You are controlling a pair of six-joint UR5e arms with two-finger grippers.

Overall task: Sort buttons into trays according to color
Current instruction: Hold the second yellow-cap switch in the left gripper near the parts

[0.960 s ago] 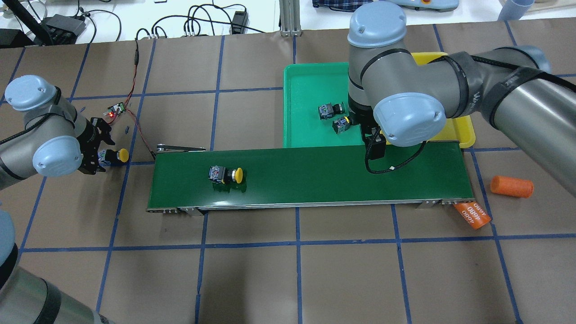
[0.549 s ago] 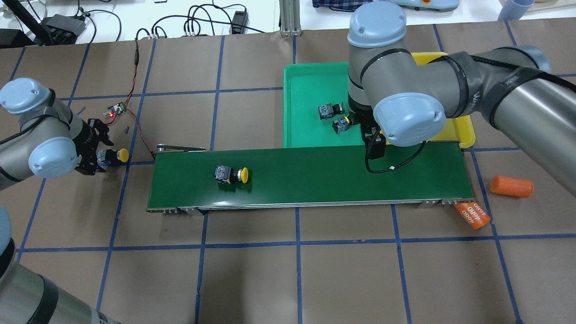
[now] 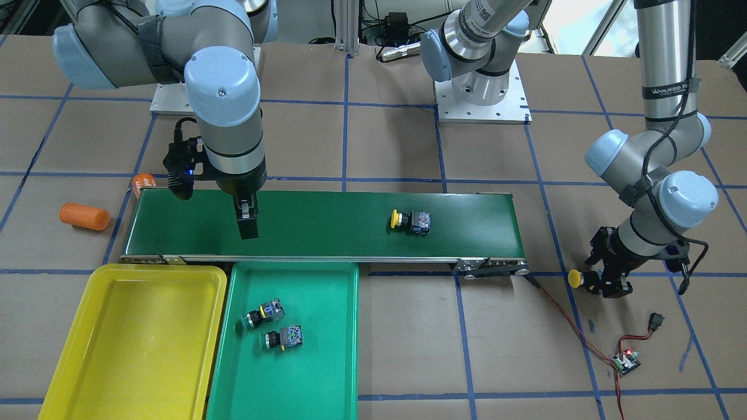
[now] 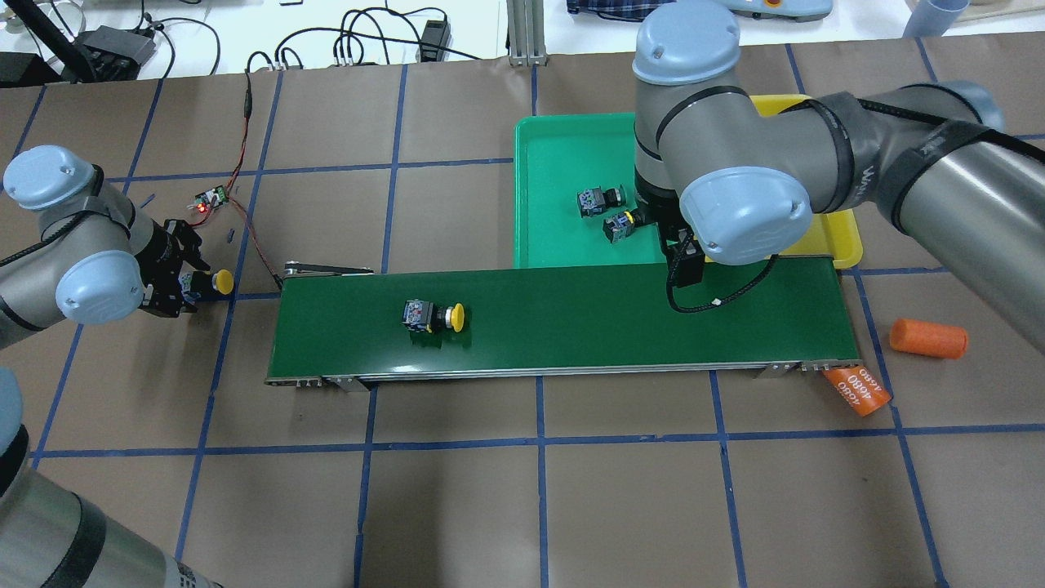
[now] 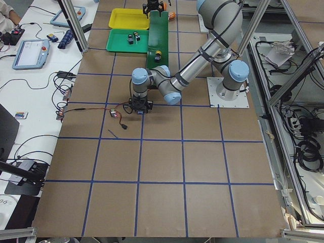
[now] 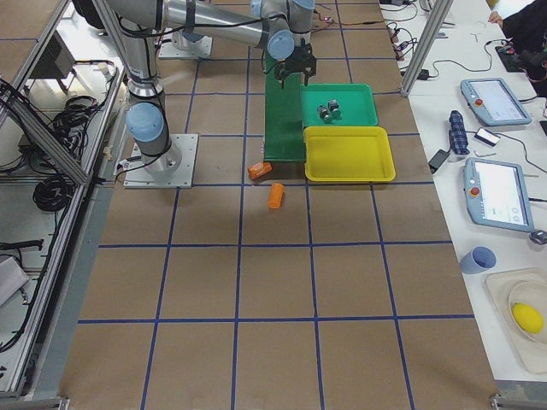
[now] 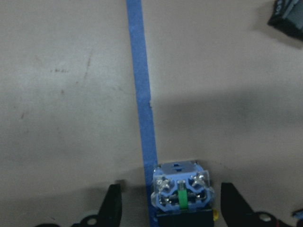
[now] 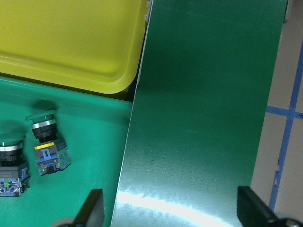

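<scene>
One yellow-capped button (image 4: 433,317) lies on its side on the belt, also in the front view (image 3: 411,221). A second yellow-capped button (image 4: 208,282) lies on the table left of the belt. My left gripper (image 4: 184,282) is open with a finger on each side of its body (image 7: 182,194), not touching. Two green-capped buttons (image 4: 600,200) (image 4: 619,226) lie in the green tray (image 4: 555,147). The yellow tray (image 3: 134,350) holds nothing. My right gripper (image 3: 248,224) is open and empty above the belt's right end, next to the trays.
The dark-green conveyor belt (image 4: 571,343) runs across the middle. Two orange cylinders (image 4: 928,338) (image 4: 857,390) lie off its right end. A small circuit board (image 4: 209,198) with red wires and a black switch (image 3: 656,319) lie near my left gripper.
The yellow button on the belt has travelled to the right along it. My left arm has shifted slightly around the other yellow button. My right arm has barely moved.
</scene>
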